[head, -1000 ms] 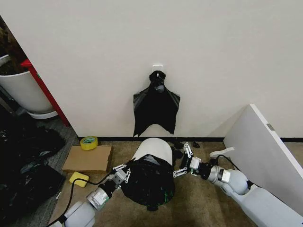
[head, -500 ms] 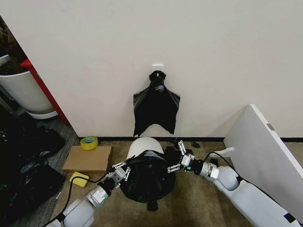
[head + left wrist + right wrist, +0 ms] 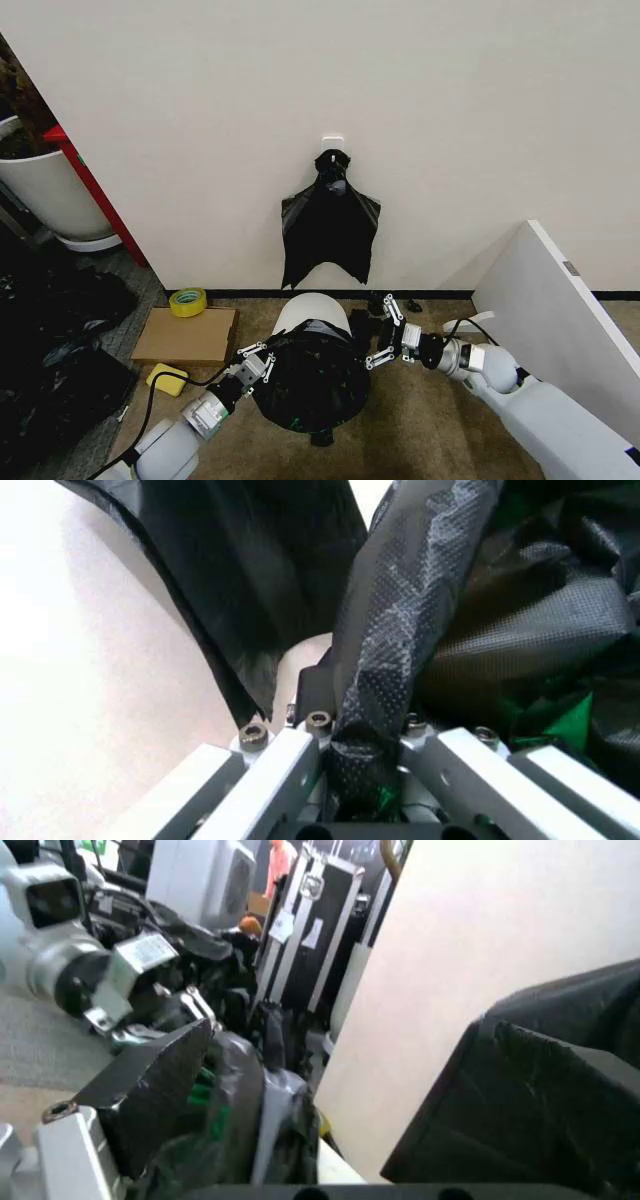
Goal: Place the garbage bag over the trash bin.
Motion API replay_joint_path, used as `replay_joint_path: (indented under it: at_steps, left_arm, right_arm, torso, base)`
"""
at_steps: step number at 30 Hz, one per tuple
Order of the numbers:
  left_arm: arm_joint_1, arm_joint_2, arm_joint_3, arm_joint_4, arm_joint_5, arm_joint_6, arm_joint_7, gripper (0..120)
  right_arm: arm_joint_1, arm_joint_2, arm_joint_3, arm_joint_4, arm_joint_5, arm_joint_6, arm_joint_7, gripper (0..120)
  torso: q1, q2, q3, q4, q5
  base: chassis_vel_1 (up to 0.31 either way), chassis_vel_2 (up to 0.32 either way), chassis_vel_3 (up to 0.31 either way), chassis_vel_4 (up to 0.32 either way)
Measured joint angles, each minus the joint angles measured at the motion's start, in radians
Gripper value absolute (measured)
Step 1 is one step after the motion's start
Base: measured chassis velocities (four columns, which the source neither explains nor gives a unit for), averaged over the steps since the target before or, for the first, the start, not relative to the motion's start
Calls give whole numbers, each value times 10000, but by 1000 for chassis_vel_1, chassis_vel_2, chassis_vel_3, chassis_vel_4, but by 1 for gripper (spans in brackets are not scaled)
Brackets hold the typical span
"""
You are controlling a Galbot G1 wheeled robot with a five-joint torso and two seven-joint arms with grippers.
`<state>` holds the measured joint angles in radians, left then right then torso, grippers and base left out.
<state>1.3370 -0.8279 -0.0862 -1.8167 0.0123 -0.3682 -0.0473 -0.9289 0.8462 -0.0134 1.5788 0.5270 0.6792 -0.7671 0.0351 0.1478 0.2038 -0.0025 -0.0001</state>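
Bare carpet right of trash bin; wall close behind.

Hidden beneath the garbage bag: most of the trash bin, white only nearest the wall.

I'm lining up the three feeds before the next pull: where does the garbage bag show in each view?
Head view: the garbage bag sits low centre, draped over the near part of the trash bin, between both end effectors.
Left wrist view: a fold of it runs up from between the left end effector's fingers.
Right wrist view: crinkled black plastic at the lower left.
Shared landmark: the flat black bag on the wall hook.
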Motion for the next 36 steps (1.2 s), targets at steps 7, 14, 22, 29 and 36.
replay_joint_path:
  at_steps: [7, 14, 22, 29, 36]
  left_arm:
    - [181, 8, -85, -189, 100, -81, 0, 0]
    - [340, 26, -190, -312, 259, -205, 4, 0]
    - [452, 48, -236, -466, 317, -313, 22, 0]
    - [510, 92, -334, -571, 285, -427, 89, 0]
    - [338, -115, -340, -237, 10, -250, -56, 0]
  right_arm:
    - [260, 328, -178, -386, -732, -155, 345, 100]
    - [655, 450, -232, -941, -1135, -145, 328, 100]
    - [900, 633, -172, -1598, -1796, 125, 154, 100]
    - [1243, 1222, -49, -2457, -3923, 680, 2362, 100]
    - [1008, 1376, -350, -1867, -3639, 676, 5125, 100]
  torso:
    - [0, 0, 0, 1, 1]
    - [0, 0, 0, 1, 1]
    - [0, 0, 0, -1, 0]
    - [0, 0, 0, 2, 2]
    - [0, 0, 0, 2, 0]
  base:
    - [0, 0, 0, 0]
    - [0, 0, 0, 0]
    - [0, 0, 0, 0]
    - [0, 0, 0, 0]
    - [0, 0, 0, 0]
